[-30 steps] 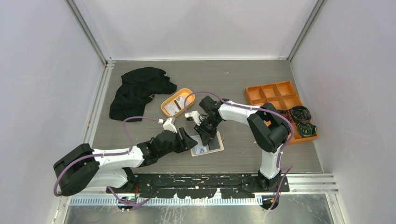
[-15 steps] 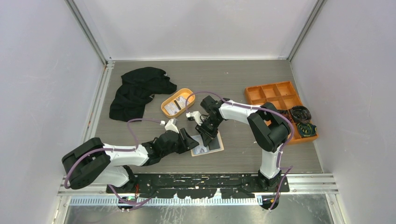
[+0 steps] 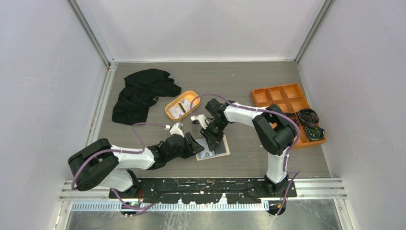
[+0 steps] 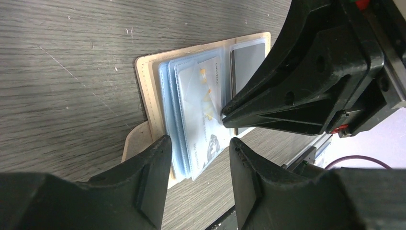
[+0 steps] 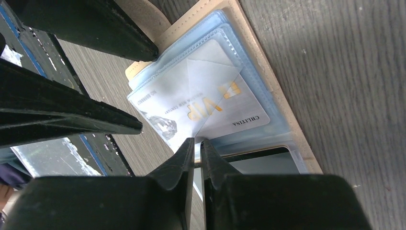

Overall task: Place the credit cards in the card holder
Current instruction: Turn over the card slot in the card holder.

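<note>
The card holder [image 3: 219, 150] lies open on the table, its beige cover [image 4: 143, 91] under pale blue sleeves [image 5: 280, 103]. A white credit card [image 5: 210, 105] with gold print sits partly inside the top sleeve, one end sticking out past it [image 4: 206, 115]. My right gripper [image 5: 197, 143] is shut on that card's long edge, over the holder [image 3: 209, 136]. My left gripper [image 4: 198, 158] stands open at the holder's near-left end [image 3: 195, 146], one finger over the snap tab, holding nothing. Another card [image 3: 178, 110] lies in the oval tray.
The orange oval tray [image 3: 191, 96] sits just behind the holder. A black cloth [image 3: 141, 93] lies at the back left. An orange compartmented box [image 3: 287, 98] with dark coiled items stands at the right. The table's near rail runs close in front of the holder.
My left arm has slid a little to the right, its jaws slightly narrower. The right gripper and the card have barely moved.
</note>
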`<action>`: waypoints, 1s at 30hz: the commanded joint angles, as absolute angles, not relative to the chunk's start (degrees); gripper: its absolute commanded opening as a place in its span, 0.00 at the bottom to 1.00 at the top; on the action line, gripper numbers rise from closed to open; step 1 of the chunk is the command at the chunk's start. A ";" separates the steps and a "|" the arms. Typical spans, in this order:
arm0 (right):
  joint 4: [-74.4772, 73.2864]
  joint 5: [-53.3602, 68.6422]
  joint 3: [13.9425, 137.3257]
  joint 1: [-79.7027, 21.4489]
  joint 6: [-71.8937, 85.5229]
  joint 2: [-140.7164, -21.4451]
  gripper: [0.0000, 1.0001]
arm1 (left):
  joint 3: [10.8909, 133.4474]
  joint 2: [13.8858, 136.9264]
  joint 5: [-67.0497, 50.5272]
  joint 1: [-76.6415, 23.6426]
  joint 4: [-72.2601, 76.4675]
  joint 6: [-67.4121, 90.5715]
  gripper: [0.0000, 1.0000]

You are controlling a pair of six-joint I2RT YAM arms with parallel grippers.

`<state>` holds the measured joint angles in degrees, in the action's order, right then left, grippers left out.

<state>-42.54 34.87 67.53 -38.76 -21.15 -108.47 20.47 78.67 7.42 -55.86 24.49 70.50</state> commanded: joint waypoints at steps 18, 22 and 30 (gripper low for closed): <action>-44.38 35.07 70.71 -38.65 -20.12 -110.57 0.16 | 22.94 75.75 5.36 -55.81 25.55 69.70 0.46; -44.38 35.05 70.75 -38.67 -20.09 -110.57 0.16 | 23.36 77.90 5.19 -55.80 26.68 69.87 0.46; -44.68 35.02 70.84 -38.66 -20.18 -110.74 0.16 | 23.71 79.12 6.14 -55.79 25.11 70.10 0.48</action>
<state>-44.51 35.09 69.34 -38.54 -20.16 -110.28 21.58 79.09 5.48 -55.75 23.64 70.19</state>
